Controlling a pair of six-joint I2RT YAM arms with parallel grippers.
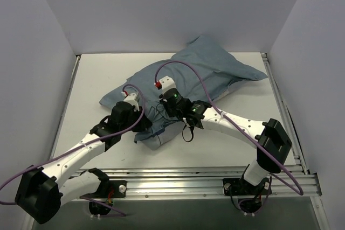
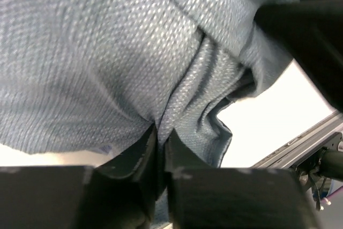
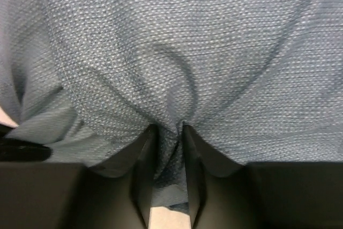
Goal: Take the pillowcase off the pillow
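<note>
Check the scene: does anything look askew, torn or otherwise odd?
Nothing torn. The pillowcase lies diagonally, bunched near its front edge where the left gripper and right gripper each pinch a fold. Nothing else odd.

White left arm [image 1: 75,152] and right arm [image 1: 237,125] show black joints, purple cables [image 1: 180,62], black left gripper [image 2: 161,135], right gripper [image 3: 169,132], perhaps a green light [image 1: 176,99].

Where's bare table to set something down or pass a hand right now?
Free: table strip between left wall and pillowcase; patch right of the right arm, below the pillowcase's corner. Crowded: pillowcase's near edge, where left gripper and right gripper both pinch cloth.
</note>
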